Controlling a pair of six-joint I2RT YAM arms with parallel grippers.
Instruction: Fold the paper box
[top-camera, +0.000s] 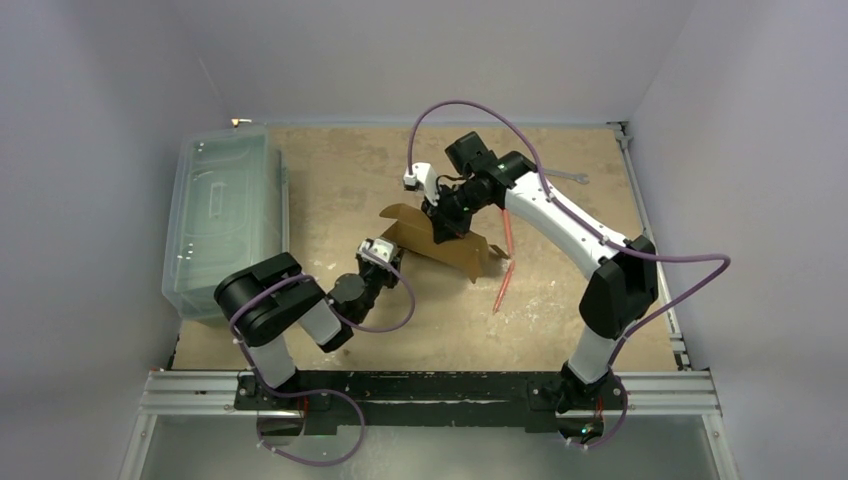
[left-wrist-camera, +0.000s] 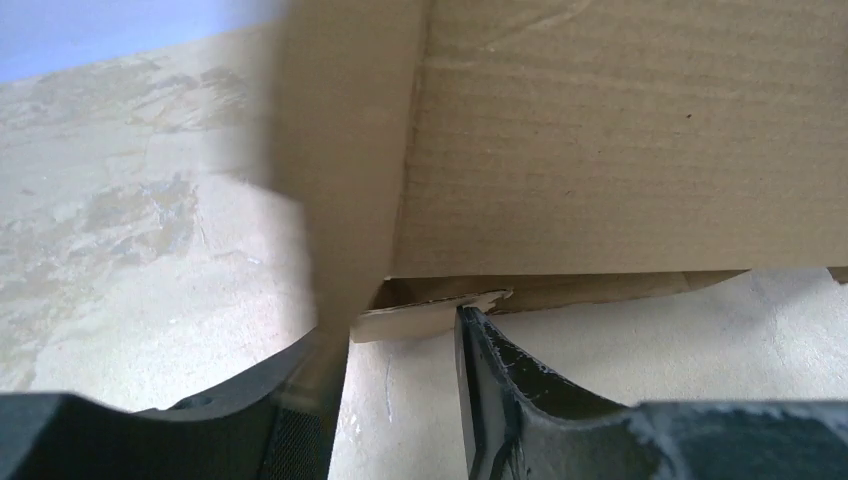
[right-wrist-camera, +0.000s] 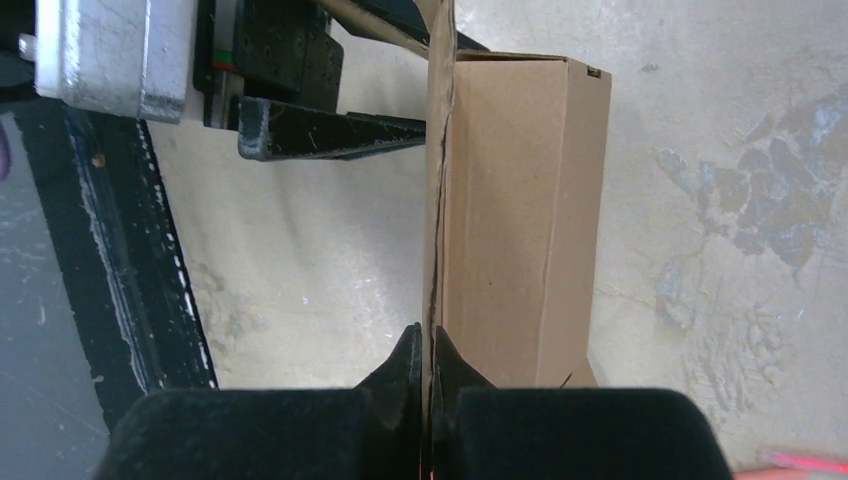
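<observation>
Right gripper (right-wrist-camera: 430, 345) pinched tight on upright panel of box (right-wrist-camera: 510, 200); left gripper (left-wrist-camera: 400, 338) parted at box's low edge, flap lying against one finger, unclamped.

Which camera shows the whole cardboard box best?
The top external view: nearly the whole paper box shows there. The left wrist view has only a close-up panel; the right wrist view sees one side edge-on, pinched by the right claw.

On the table (top-camera: 600, 180) the paper box (top-camera: 462, 256) stands between a bin (top-camera: 225, 220) well to its left and two sticks (top-camera: 504, 285) just to its right, the left gripper (top-camera: 378, 255) before it, the right gripper (top-camera: 443, 228) at its far side
</observation>
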